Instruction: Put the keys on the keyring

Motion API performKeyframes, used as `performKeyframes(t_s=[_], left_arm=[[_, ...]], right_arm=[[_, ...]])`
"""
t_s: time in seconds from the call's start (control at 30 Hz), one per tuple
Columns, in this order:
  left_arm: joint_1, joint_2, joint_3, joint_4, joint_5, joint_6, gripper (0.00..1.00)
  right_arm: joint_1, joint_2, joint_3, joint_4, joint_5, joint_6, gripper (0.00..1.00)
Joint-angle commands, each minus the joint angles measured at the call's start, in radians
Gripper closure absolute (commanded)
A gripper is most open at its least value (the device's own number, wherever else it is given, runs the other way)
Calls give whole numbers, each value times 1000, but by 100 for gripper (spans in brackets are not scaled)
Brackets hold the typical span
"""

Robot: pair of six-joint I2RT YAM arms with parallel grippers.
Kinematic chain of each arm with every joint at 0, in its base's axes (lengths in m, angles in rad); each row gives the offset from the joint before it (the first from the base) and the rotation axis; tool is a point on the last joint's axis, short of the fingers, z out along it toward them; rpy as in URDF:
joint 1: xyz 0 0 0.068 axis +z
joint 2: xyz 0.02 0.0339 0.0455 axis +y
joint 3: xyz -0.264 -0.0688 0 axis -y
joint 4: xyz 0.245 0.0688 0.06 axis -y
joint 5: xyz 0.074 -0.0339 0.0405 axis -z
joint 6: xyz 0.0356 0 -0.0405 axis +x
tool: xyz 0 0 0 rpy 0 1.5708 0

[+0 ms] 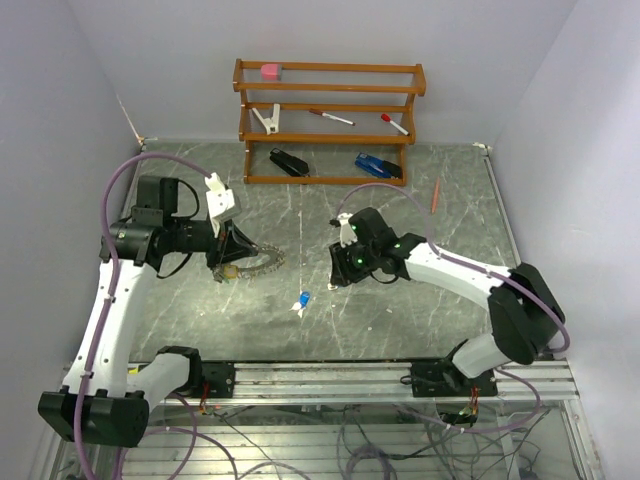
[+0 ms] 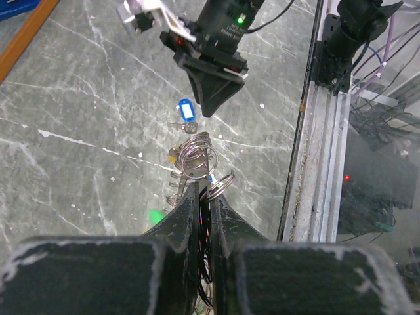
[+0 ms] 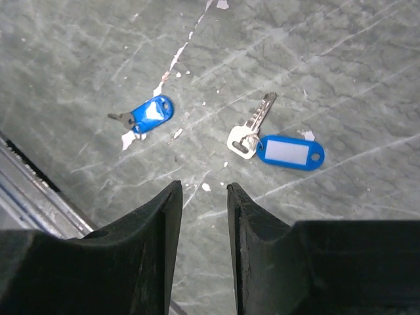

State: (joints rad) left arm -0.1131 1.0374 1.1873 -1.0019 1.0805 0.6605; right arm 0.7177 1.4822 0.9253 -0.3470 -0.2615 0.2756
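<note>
My left gripper [image 1: 236, 262] is shut on the keyring [image 1: 262, 265], a silvery ridged ring held high over the table with small tags hanging from it. In the left wrist view its fingertips [image 2: 203, 190] pinch wire loops of the keyring [image 2: 197, 154], and a green tag [image 2: 156, 215] shows beneath. Two keys with blue tags lie loose on the table: one [image 3: 149, 113] [image 1: 303, 299] nearer the rail, the other [image 3: 289, 151] with its silver key just beyond my right gripper [image 3: 203, 187]. That gripper [image 1: 335, 275] hovers over the table, open, with nothing between its fingers.
A wooden rack [image 1: 330, 125] at the back holds a pink block, a white clip and pens, with a black stapler [image 1: 289, 162] and a blue stapler [image 1: 378, 166] at its foot. A pencil [image 1: 436, 195] lies at the back right. A metal rail [image 1: 400, 375] runs along the near edge.
</note>
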Motion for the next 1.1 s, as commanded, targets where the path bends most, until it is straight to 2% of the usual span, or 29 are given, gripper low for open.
performKeyframes(t_s=[0.0, 0.3, 1.07], left_arm=[[1, -30, -6, 77, -1, -49, 93], [14, -29, 13, 53, -18, -45, 93], [30, -31, 27, 7, -19, 0, 93]], right_arm=[[41, 66, 8, 96, 23, -19, 67], [189, 201, 124, 94, 14, -30, 66], [216, 358, 162, 97, -12, 63, 69]])
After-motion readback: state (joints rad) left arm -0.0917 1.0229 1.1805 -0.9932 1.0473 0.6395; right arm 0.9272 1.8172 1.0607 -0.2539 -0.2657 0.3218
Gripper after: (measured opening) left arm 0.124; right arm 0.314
